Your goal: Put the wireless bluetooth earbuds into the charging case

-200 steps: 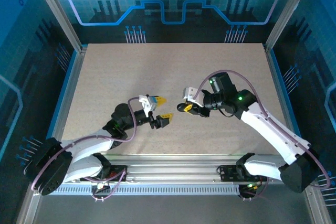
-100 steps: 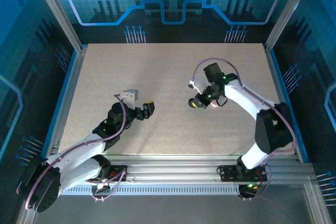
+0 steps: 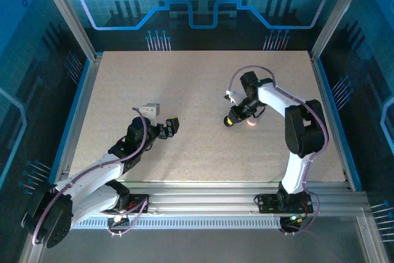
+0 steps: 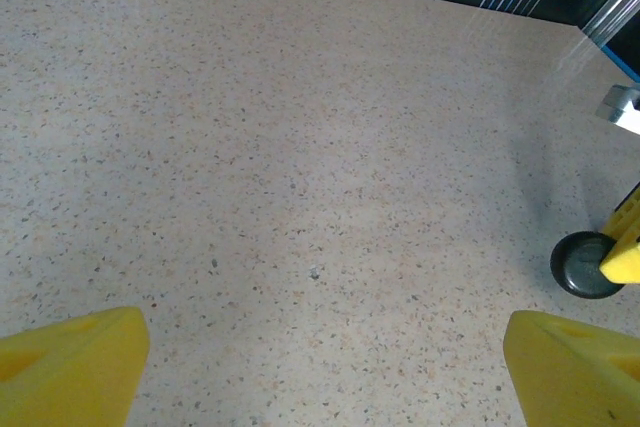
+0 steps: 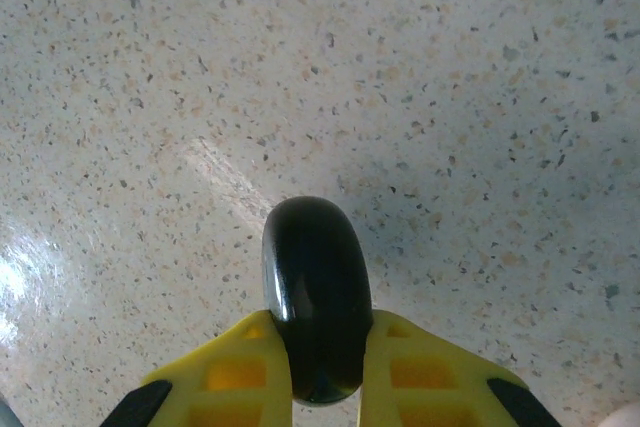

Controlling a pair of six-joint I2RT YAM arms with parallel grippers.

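My right tool [image 5: 325, 332] has swung in beside the charging case [image 3: 251, 122], pinching a black rounded piece [image 5: 315, 297]; my left tool [image 3: 170, 127] gapes empty. Insertion looks undone.

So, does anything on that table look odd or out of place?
One thing: the black disc is held up on its edge, pinched in the right gripper, rather than lying flat. Nothing looks spilled or broken.
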